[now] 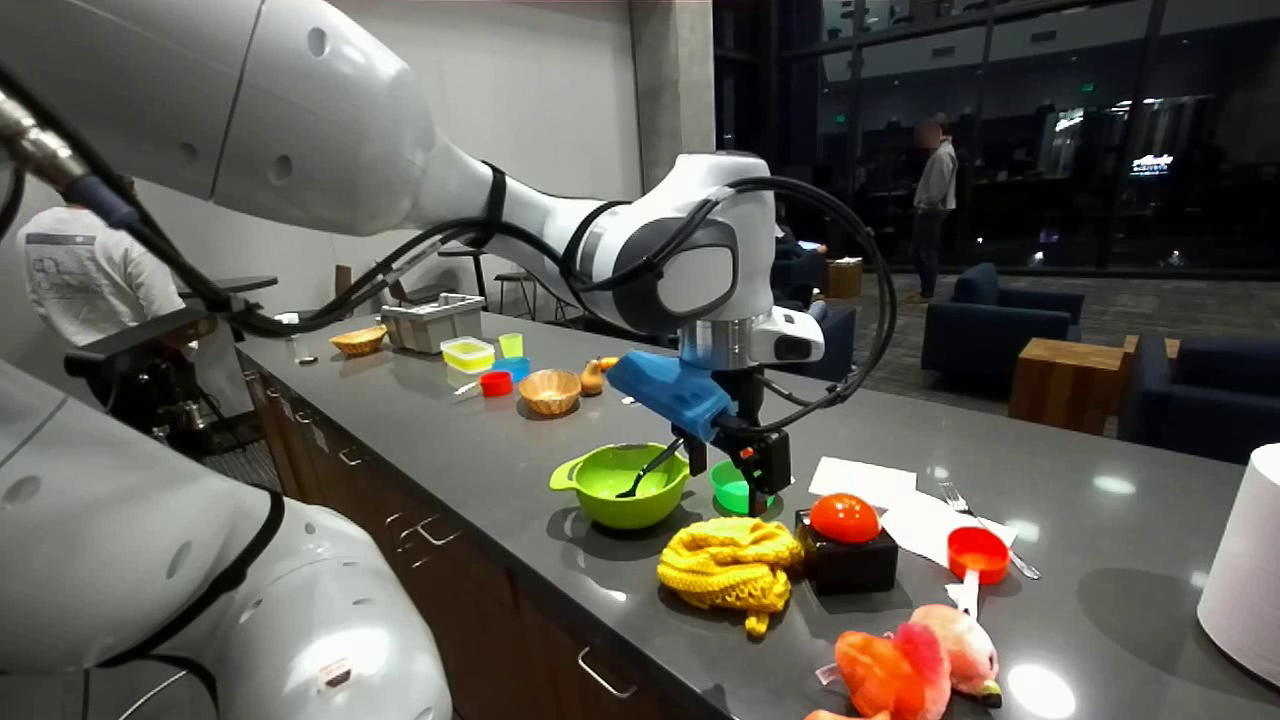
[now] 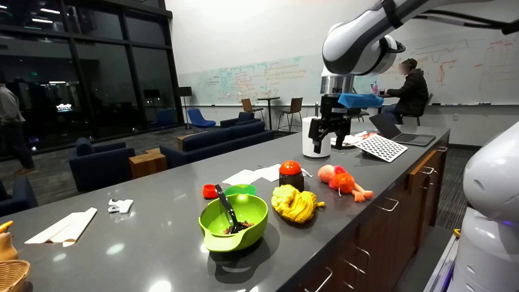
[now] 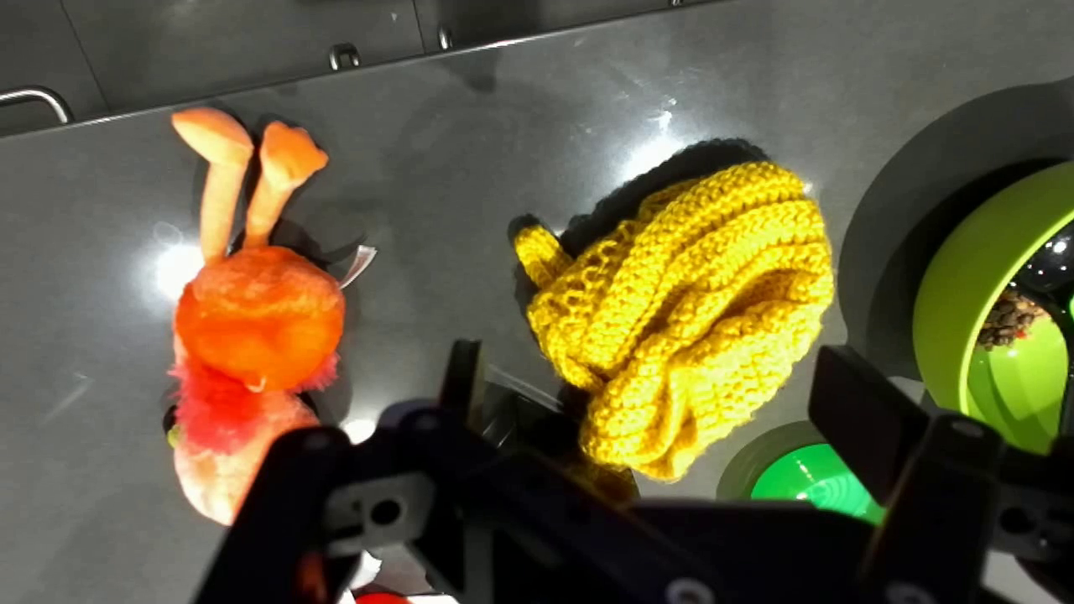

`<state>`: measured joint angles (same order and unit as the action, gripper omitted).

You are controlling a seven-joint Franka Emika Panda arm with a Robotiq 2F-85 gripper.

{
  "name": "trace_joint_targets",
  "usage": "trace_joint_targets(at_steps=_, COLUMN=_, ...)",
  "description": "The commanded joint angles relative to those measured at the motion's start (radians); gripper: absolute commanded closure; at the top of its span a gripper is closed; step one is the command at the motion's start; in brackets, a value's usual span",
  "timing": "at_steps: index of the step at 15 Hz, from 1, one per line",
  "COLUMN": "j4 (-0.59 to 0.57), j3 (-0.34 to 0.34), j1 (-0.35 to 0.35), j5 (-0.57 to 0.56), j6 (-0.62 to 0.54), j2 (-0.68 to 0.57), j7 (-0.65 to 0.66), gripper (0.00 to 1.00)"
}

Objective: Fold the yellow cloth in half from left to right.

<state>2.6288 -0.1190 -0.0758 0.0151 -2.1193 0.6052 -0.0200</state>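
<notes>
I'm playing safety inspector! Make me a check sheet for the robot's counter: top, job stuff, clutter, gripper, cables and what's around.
Surface: gray countertop, shiny with light reflections.
Job's thing: yellow knitted cloth, bunched up.
Clutter: lime-green bowl with black utensil inside; red-domed push button; orange-pink plush bird.
Gripper: fingers apart, above the countertop; anything held: nothing seen.
Cables: black, strapped along the arm, a loop sticking out.
Surroundings: standing person, seated person, blue armchairs.

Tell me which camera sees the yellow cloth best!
The wrist view: the yellow cloth is biggest there, seen from above, so its knitted ridges show clearly. Both exterior views show it smaller and at a slant, a crumpled heap near the red-domed box.
</notes>
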Motion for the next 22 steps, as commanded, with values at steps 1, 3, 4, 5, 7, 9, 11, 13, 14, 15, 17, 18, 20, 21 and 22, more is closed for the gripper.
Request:
trace_joint_targets(at_steps=1, j4=-0.002, j3=0.007, j1=-0.008, j5=0.005, j6=0.003, j2=-0.001, j7=-0.004, gripper=0.00)
trace_joint_targets(at_steps=3, j4=-0.004, j3=0.014, j1=-0.003, j5=0.008, j6=-0.009, j2=-0.014, j7=0.002, gripper=0.00)
trace_joint_targets(at_steps=4, j4=-0.009, j3=0.025, j1=0.005, j5=0.011, j6=-0.022, j2=-0.035, j7=0.009, gripper=0.00)
trace_joint_targets(at_steps=5, j4=-0.013, j3=0.040, j1=0.011, j5=0.012, j6=-0.037, j2=-0.051, j7=0.025, gripper=0.00)
trace_joint_targets(at_steps=7, j4=-0.023, j3=0.077, j1=0.026, j5=0.019, j6=-0.079, j2=-0.092, j7=0.067, gripper=0.00)
trace_joint_targets(at_steps=9, j4=-0.037, j3=0.113, j1=0.040, j5=0.022, j6=-0.127, j2=-0.140, j7=0.108, gripper=0.00)
trace_joint_targets(at_steps=11, j4=-0.060, j3=0.153, j1=0.051, j5=0.018, j6=-0.174, j2=-0.195, j7=0.169, gripper=0.00)
trace_joint_targets(at_steps=13, j4=-0.099, j3=0.199, j1=0.054, j5=-0.004, j6=-0.202, j2=-0.267, j7=0.249, gripper=0.00)
trace_joint_targets(at_steps=14, j4=-0.119, j3=0.220, j1=0.054, j5=-0.019, j6=-0.205, j2=-0.298, j7=0.288, gripper=0.00)
trace_joint_targets(at_steps=15, j4=-0.141, j3=0.235, j1=0.057, j5=-0.029, j6=-0.210, j2=-0.340, j7=0.314, gripper=0.00)
trace_joint_targets(at_steps=17, j4=-0.186, j3=0.253, j1=0.064, j5=-0.047, j6=-0.198, j2=-0.412, j7=0.356, gripper=0.00)
trace_joint_targets(at_steps=18, j4=-0.206, j3=0.258, j1=0.068, j5=-0.056, j6=-0.198, j2=-0.445, j7=0.370, gripper=0.00)
trace_joint_targets(at_steps=20, j4=-0.245, j3=0.255, j1=0.080, j5=-0.062, j6=-0.193, j2=-0.511, j7=0.376, gripper=0.00)
trace_joint_targets(at_steps=21, j4=-0.261, j3=0.250, j1=0.084, j5=-0.067, j6=-0.195, j2=-0.541, j7=0.375, gripper=0.00)
trace_joint_targets(at_steps=22, j4=-0.277, j3=0.245, j1=0.089, j5=-0.065, j6=-0.194, j2=-0.566, j7=0.368, gripper=0.00)
